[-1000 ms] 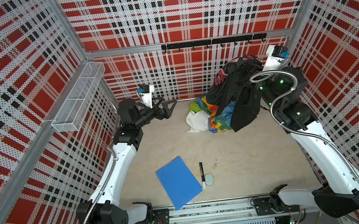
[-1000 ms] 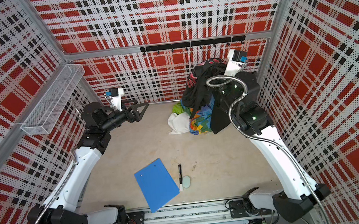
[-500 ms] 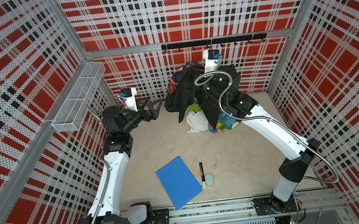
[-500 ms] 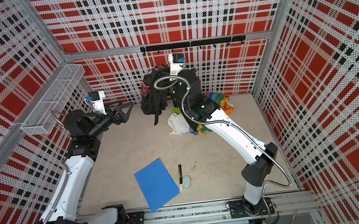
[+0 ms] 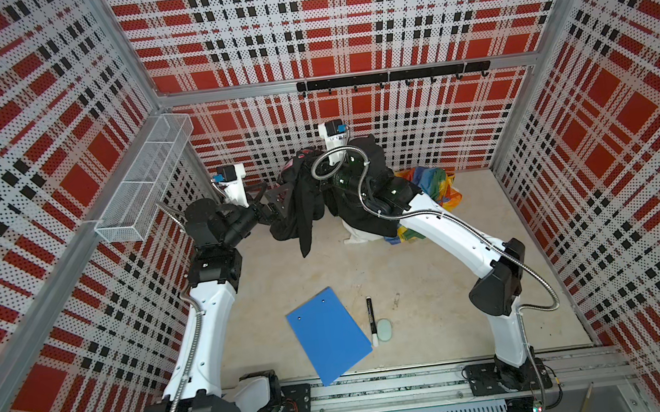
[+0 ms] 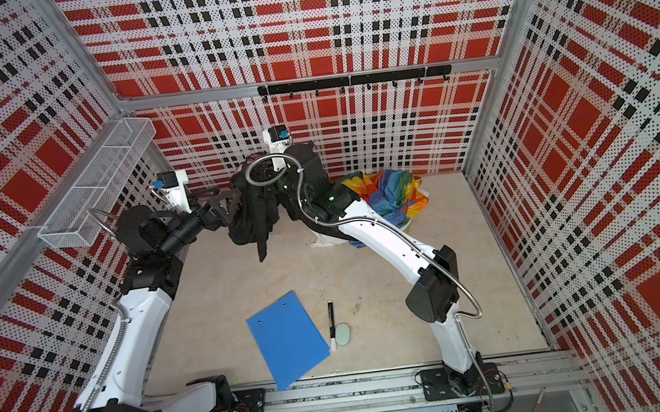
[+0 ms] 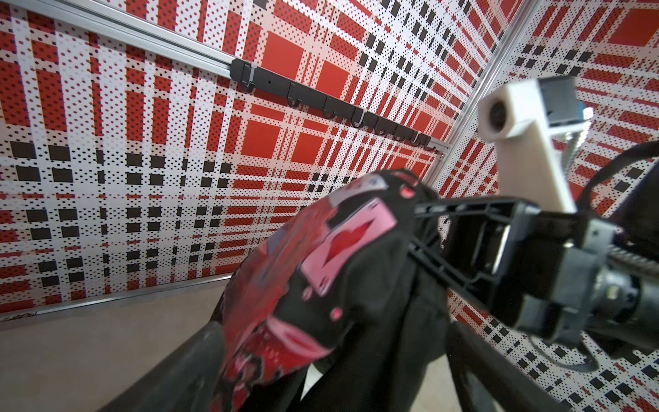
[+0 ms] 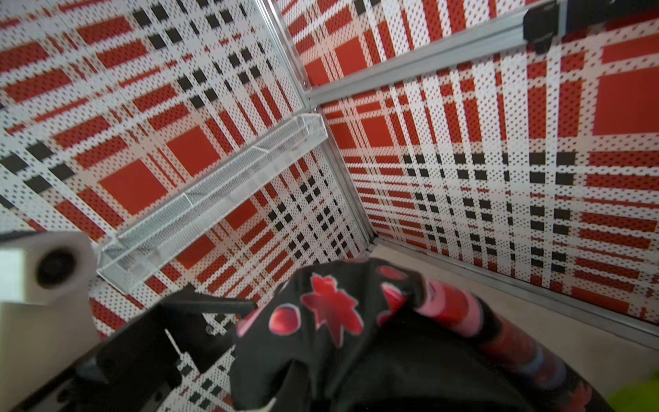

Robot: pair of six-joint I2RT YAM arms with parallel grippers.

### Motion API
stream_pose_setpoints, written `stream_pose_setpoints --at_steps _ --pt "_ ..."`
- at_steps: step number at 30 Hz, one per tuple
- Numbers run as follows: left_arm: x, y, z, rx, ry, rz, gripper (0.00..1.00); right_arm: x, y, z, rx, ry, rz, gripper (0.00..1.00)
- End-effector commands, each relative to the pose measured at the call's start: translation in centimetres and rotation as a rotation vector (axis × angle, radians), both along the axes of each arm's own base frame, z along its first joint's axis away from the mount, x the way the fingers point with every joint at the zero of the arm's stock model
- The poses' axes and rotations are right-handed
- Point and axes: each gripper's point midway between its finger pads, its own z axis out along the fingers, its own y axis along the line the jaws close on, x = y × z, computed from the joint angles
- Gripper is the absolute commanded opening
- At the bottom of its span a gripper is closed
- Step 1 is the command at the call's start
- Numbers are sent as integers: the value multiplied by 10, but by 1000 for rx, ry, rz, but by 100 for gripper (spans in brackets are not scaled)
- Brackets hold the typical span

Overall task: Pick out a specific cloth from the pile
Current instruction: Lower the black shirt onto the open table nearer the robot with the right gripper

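A white wire basket [image 5: 142,185] is fixed to the left wall, above the left arm. The left gripper [image 5: 283,202] is raised near the back wall with its jaws spread wide. In the left wrist view the fabric hangs between them, but I cannot tell whether either finger touches it.

Just to its right is the cloth [image 5: 303,201], black with a pink and red print. It is lifted off the pile, and a loose tail dangles toward the tabletop [image 5: 412,290]. The right gripper [image 7: 413,228] has its jaws pressed together on a fold of it, next to the printed patch. More black fabric hangs below that arm's wrist, which hides the gripper from above.

Nearer the front, well apart from the fabrics, lies a blue clipboard [image 5: 327,334]. A black marker [image 5: 371,319] lies just beside it, and a small pale oval piece [image 5: 384,330] sits against the marker.

A black hook rail [image 5: 390,77] runs along the back wall. Below it on the right sits the pile [image 5: 434,181], rainbow patchwork with a white cloth [image 5: 354,236] at its near left edge. The right arm [image 5: 448,236] crosses in front and covers part of it.
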Motion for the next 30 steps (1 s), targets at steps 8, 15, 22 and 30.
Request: stream_pose_setpoints --at_steps 8,15,22,30 --pt "2 -2 2 -5 -18 -12 99 8 19 -97 -95 83 48 0" --pt "5 -8 -3 -6 -1 -29 99 5 36 -182 -161 205 99 0" --pt "8 -10 -7 -10 12 -34 99 0 62 -240 -212 286 122 1" --pt "9 -7 -7 -9 13 -15 99 4 101 -287 -160 372 151 2"
